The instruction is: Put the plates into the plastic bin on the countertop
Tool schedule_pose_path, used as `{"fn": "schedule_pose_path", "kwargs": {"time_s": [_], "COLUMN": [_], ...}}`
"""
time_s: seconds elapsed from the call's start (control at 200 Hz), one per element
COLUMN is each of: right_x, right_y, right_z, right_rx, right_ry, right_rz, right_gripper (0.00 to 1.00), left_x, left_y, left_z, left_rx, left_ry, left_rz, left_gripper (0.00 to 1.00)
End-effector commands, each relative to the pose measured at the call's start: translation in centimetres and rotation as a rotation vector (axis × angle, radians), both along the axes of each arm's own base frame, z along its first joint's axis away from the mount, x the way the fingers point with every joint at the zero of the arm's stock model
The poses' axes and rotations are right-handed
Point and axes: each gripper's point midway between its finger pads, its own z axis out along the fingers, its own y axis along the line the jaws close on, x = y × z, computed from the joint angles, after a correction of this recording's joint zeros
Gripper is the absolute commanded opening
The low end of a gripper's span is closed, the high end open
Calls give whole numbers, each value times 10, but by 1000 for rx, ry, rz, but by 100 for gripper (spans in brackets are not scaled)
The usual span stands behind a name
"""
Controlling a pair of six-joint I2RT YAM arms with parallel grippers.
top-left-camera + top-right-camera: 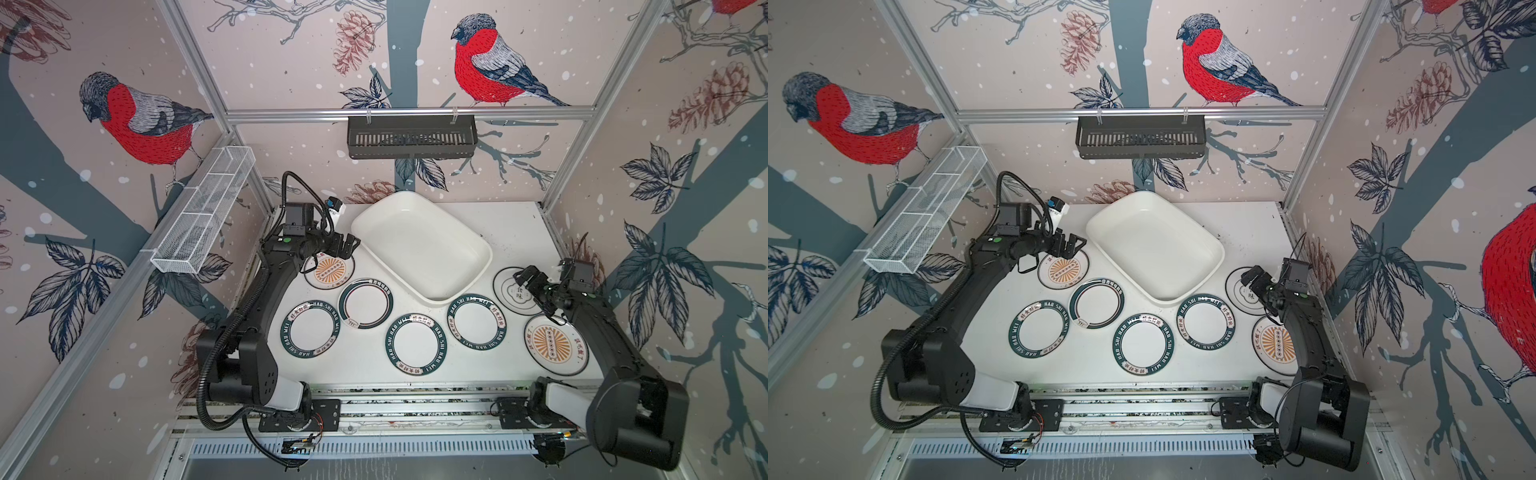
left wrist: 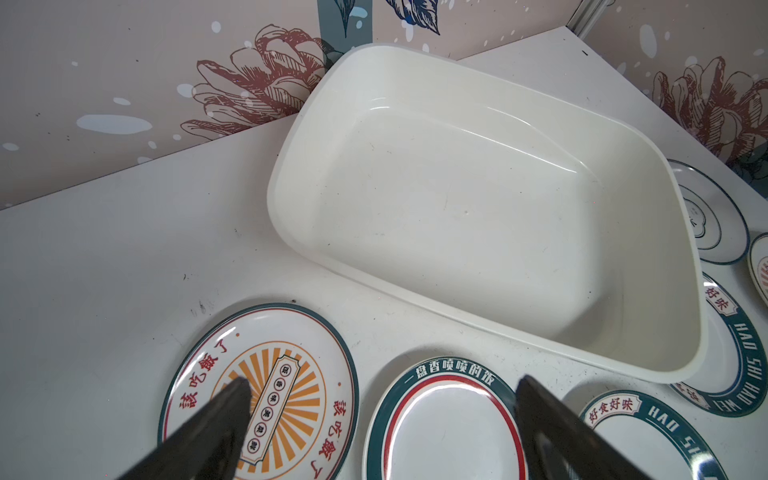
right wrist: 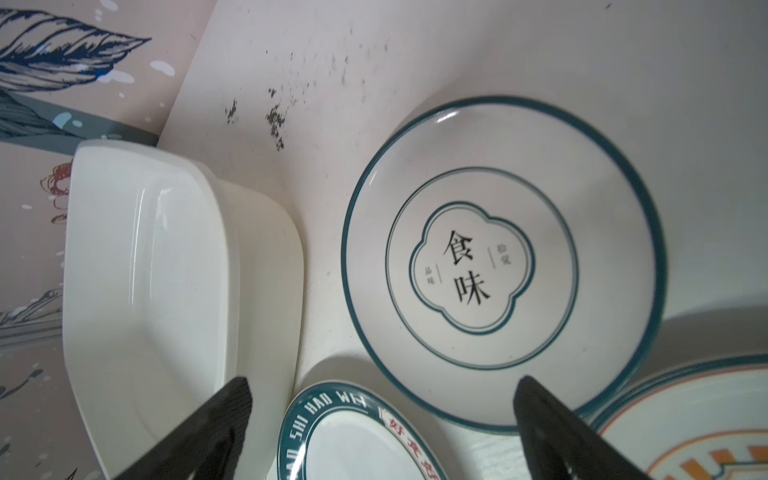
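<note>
Bin [image 1: 422, 245] sits diagonal at back centre of counter [image 1: 515, 224], no plate in it. I count seven plates [image 1: 415, 344], all flat on the counter, ringing its front and sides: three lettered-rim, two sunburst, one red-ring, one clover. Bare room only at the back corners. Left gripper [image 1: 348, 245] jaws spread over left sunburst plate [image 1: 330, 274]. Right gripper [image 1: 525, 279] jaws spread over clover plate [image 1: 507, 291]. Neither holds anything.
</note>
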Motion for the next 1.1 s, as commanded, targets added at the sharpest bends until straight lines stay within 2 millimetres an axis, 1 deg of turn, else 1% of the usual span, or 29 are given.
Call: {"fn": "schedule_pose_path", "kwargs": {"time_s": [0.0, 0.055, 0.11, 0.28, 0.45, 0.71, 1.096], "right_x": [-15, -21, -25, -38, -46, -43, -29], "right_y": [21, 31, 35, 42, 46, 54, 41], "right_z": [-6, -8, -10, -20, -31, -43, -48], "right_rx": [55, 57, 40, 50, 79, 140, 113], "right_ry": [39, 46, 57, 79, 101, 93, 87], "right_rz": [35, 54, 62, 66, 67, 61, 22], "right_gripper": [100, 100, 100, 100, 100, 100, 100], "left_x": [0, 1, 1, 1, -1, -3, -5], "left_y": [-4, -6, -7, -9, -13, -17, -21], "left_z": [5, 7, 6, 6, 3, 2, 3], "left_rx": [-14, -17, -19, -20, -28, -27, -21], "left_ry": [-6, -7, -4, -1, 13, 16, 12], "left_rz": [-25, -26, -27, -32, -40, -50, -69], "left_gripper": [98, 98, 98, 98, 98, 98, 98]}}
